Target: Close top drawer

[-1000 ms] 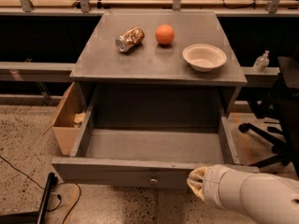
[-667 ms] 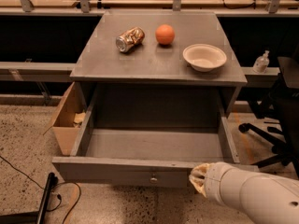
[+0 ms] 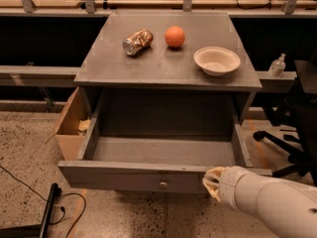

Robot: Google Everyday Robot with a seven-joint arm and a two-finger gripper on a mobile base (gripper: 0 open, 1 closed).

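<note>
Top drawer (image 3: 133, 178) drawn far out toward six o'clock, bare inside, its front panel the nearest edge. Hand (image 3: 214, 180) set against that panel's outer face, just at three o'clock of the small knob (image 3: 162, 184) — likely placed there to push flat rather than to pull. Clenched or released: clenched. Contact off-centre, so some risk of skewing the drawer on its runners; better, by this judgement, to drive straight toward twelve o'clock.

Open room along that path: side walls parallel, nothing lying between panel and cabinet mouth. On the tabletop (image 3: 163, 71) above, a can (image 3: 137, 41) on its side at eleven o'clock, an orange (image 3: 175, 36) just beside it at twelve, a bowl (image 3: 217, 60) at two — the first two well back from the front edge, the bowl near it, though can and orange liable to roll on a hard stop. Cardboard box (image 3: 69, 128) close against the drawer's side at nine o'clock. Office chair (image 3: 292, 133) at three, near but apart from the drawer.
</note>
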